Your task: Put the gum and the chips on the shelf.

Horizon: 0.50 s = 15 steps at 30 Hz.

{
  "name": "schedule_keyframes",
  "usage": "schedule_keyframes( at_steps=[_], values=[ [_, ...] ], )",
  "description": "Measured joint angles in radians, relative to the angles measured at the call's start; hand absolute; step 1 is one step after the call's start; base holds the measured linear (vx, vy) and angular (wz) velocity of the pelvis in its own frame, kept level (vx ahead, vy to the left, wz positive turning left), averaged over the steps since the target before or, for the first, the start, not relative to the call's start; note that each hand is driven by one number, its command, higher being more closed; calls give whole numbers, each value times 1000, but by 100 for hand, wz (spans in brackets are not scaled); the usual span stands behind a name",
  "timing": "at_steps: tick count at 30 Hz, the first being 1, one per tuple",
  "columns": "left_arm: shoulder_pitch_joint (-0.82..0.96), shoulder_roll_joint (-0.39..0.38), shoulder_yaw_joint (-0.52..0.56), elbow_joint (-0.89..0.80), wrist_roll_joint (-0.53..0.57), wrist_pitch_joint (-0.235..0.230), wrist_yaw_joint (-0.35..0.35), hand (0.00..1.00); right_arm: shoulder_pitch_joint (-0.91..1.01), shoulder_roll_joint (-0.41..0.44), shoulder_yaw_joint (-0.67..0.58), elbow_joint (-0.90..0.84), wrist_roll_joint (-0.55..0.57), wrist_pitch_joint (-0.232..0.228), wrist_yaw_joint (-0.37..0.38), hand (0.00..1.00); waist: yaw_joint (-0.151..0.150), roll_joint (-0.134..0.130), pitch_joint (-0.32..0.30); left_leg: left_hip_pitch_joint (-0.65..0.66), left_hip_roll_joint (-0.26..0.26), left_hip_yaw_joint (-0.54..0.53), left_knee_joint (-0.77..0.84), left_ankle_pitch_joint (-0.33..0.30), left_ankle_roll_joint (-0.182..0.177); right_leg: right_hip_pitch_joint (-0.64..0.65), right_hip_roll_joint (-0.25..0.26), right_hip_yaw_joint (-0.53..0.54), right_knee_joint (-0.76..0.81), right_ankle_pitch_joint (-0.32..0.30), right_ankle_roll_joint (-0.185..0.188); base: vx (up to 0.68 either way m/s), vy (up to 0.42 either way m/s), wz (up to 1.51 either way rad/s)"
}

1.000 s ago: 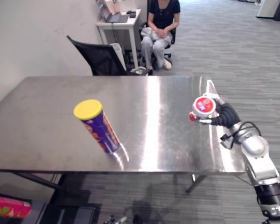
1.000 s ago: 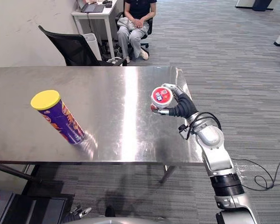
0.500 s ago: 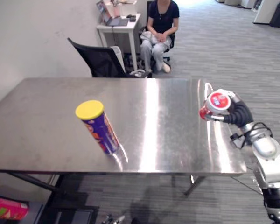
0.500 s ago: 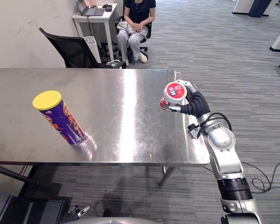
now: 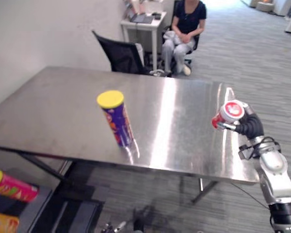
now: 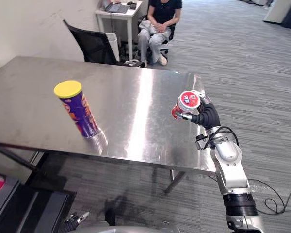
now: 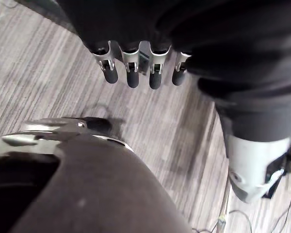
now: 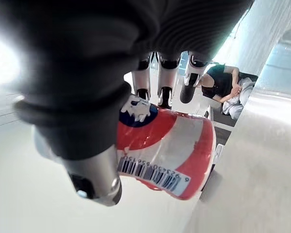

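Compared with a moment ago the whole view sits further round: the head turns, the things do not. The shelf [image 5: 39,208] below the desk's [image 5: 58,111] near left corner now shows more, with two cans standing on it, one pink can [image 5: 12,186] and one orange can [image 5: 0,224]. The left robot hand [image 7: 132,73] hangs over the floor, fingers straight, holding nothing. The right robot hand [image 6: 204,115] stays curled round the one gum tub [image 6: 186,103], clear above the desk's right edge, so the gum looks ready to be carried to the shelf. The one chips can [image 5: 117,119] stands upright near the desk's middle, untouched. Beyond the desk's far edge are one black chair [image 5: 121,56] and one seated person [image 5: 186,24]
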Motion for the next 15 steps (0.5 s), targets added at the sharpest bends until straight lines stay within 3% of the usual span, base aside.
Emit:
schedule_keyframes(
  at_steps=[6, 8, 9, 10, 11, 12, 13, 14, 15],
  values=[
    [1, -21, 22, 0, -41, -7, 1, 0, -58, 6, 29, 0, 2, 0, 8, 100, 12, 20, 26, -101, 37, -57, 114, 7, -6, 0, 34, -57, -1, -2, -12, -37, -66, 32],
    [1, -27, 24, -2, -41, -8, -1, 0, -63, 7, 45, 1, 2, 0, 17, 100, 24, 34, 33, -121, 53, -13, 151, -26, 50, 1, 47, -81, 24, -13, -30, -74, -57, 23],
    [5, -44, 24, -6, -41, -12, -1, 0, -61, 8, 50, 1, 2, -1, 20, 100, 33, 53, 41, -138, 73, 55, 162, -74, 135, 2, 54, -92, 30, -21, -42, -100, -168, 56],
    [3, -43, 27, -2, -41, -13, -4, 0, -57, -2, 49, -1, 3, -7, 24, 100, 21, 39, 34, -138, 93, 176, 163, -145, 219, 25, 64, -115, -29, -10, -60, -109, -164, 83],
    [0, -34, 31, -1, -40, -13, -7, 0, -52, -9, 36, -2, 3, -13, 25, 100, 8, 30, 34, -140, 106, 234, 193, -167, 225, 35, 51, -155, -65, -4, -75, -101, -147, 120],
    [-1, -37, 39, -2, -39, -22, -13, 0, -51, -19, 0, 0, 5, -20, 22, 100, -2, 35, 35, -180, 145, 347, 356, -169, 225, 30, 23, -212, -44, 4, -74, -23, -73, 110],
    [16, -56, 38, -2, -39, -23, -22, 0, -51, -37, -29, -2, 16, -20, 21, 100, 0, 81, 28, -177, 188, 442, 518, -114, 232, 28, 17, -257, 25, -16, -66, -19, -81, 148],
    [26, -68, 19, -9, -38, -25, -29, 0, -28, -56, -60, -5, 32, -28, 17, 100, -14, 94, 21, -182, 155, 478, 447, -59, 215, 18, -5, -282, 68, -37, -77, 21, -55, 125],
    [29, -62, 15, -14, -38, -27, -30, 0, -22, -61, -67, -4, 32, -28, 16, 100, -17, 89, 19, -180, 134, 473, 414, -25, 213, 14, -10, -286, 61, -47, -86, -119, -37, 176]
  ],
)
